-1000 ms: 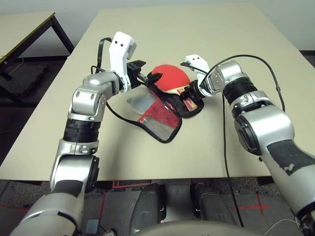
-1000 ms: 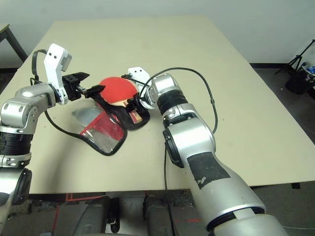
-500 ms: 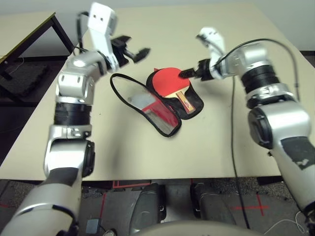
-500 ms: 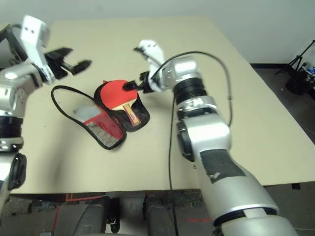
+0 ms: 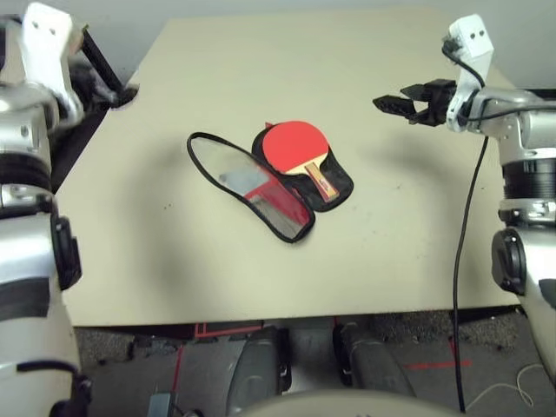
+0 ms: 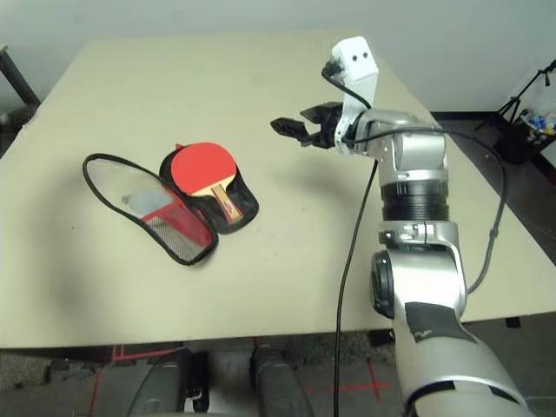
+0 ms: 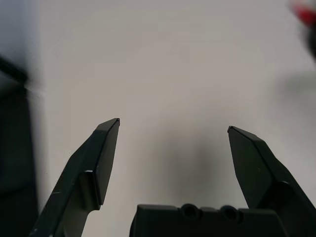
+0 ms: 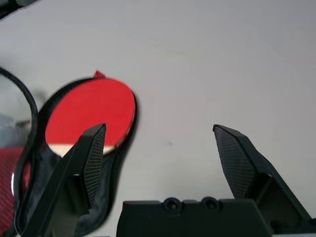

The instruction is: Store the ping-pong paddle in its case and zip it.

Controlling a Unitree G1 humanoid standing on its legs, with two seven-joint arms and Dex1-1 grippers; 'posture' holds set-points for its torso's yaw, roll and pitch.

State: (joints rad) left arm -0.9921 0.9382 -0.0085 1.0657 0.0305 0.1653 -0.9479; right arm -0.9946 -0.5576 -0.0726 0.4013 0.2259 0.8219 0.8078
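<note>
One round red-rubber paddle (image 5: 294, 145) lies in unzipped fabric case (image 5: 261, 187).

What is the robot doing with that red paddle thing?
Right now it is not holding anything. The ping-pong paddle lies inside the case, which is spread open flat on the table, not zipped yet. The right hand is open and up in the air, off to the side of the case. The left hand is open too, over bare table. Next it will probably fold the case shut and zip it.
</note>
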